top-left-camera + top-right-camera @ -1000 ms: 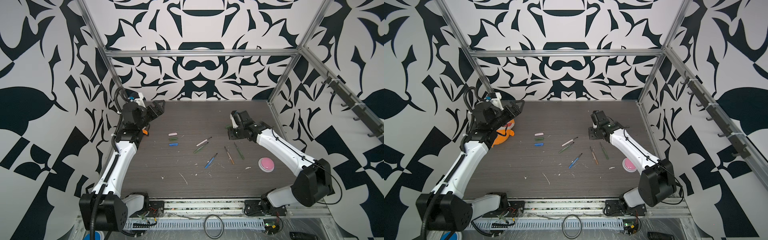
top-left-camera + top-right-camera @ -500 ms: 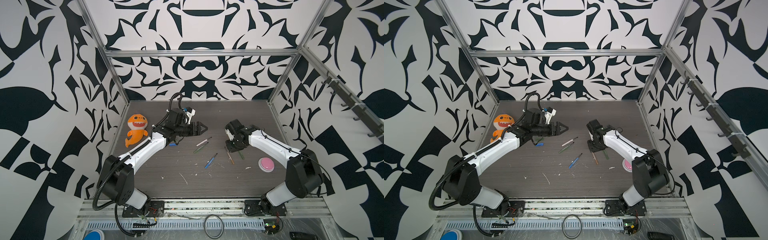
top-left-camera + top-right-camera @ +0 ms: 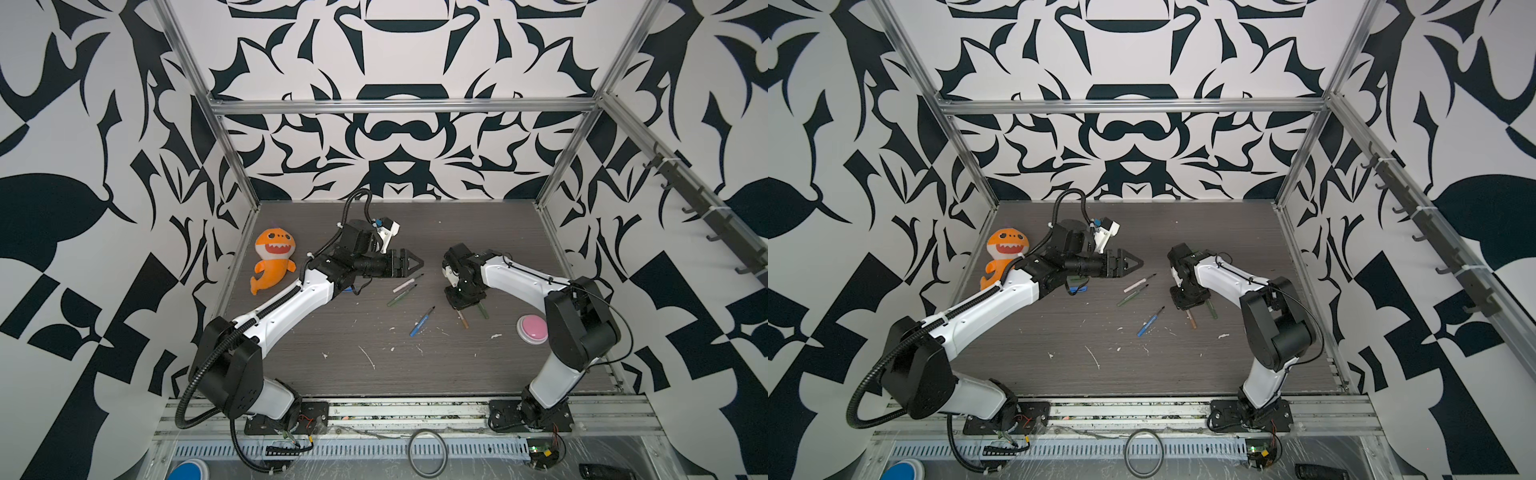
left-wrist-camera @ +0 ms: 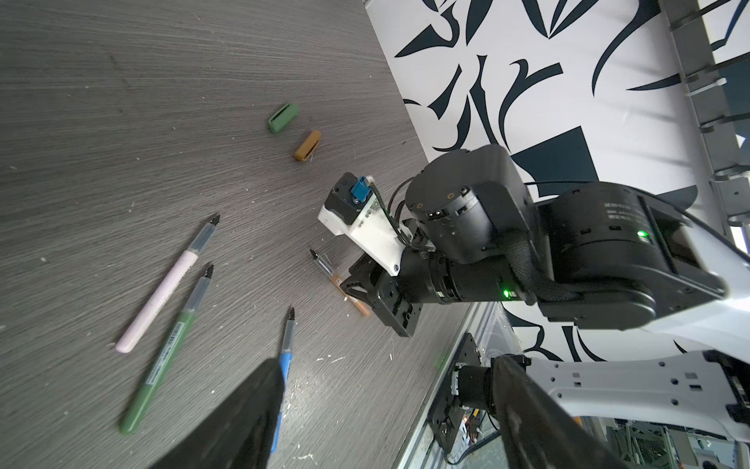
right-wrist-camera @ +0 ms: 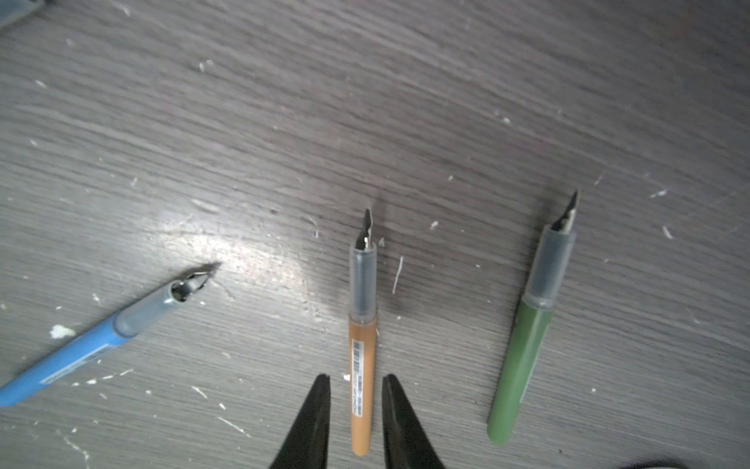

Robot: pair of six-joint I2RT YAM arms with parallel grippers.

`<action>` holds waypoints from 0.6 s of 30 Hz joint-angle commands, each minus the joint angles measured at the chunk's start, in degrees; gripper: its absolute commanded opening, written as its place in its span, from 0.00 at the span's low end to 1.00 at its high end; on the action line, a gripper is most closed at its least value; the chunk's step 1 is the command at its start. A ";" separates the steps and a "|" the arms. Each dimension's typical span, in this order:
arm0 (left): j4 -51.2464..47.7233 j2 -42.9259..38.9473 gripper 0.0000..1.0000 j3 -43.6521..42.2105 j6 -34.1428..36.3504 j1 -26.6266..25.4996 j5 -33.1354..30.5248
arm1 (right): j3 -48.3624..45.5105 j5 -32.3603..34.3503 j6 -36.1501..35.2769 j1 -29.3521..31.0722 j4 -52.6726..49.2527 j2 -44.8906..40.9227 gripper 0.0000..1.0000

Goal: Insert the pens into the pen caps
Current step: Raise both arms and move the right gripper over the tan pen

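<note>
Orange-brown pen (image 5: 362,345), grey-collared, dark-nibbed, between slightly open jaws of right gripper (image 5: 356,377); left gripper (image 4: 383,361) wide open.

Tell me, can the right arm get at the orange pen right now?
Probably yes: the right hand hovers over the orange pen, one finger on each side, nothing else between.

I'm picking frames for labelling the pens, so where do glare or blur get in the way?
Right wrist view: a glare patch whitens the table beside the blue pen, whose tip is smeared; the orange-brown pen and green pen are sharper. Left wrist view: the left gripper shows blurred foreground fingers. In both top views: even light, no glare.
</note>
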 commanded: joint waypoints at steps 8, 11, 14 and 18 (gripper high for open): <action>-2.26 -2.59 0.84 0.47 2.38 0.01 -2.12 | 2.18 -1.57 0.92 0.35 2.33 2.57 0.21; -2.42 -2.73 0.84 0.49 2.55 0.04 -2.12 | 1.96 -1.51 1.43 0.26 3.03 3.26 0.20; -2.51 -2.80 0.84 0.50 2.62 0.03 -2.23 | 1.58 -0.49 2.19 0.26 3.40 3.36 0.19; -2.51 -2.73 0.84 0.47 2.64 0.07 -2.18 | 0.84 -0.03 2.69 0.22 3.61 3.33 0.19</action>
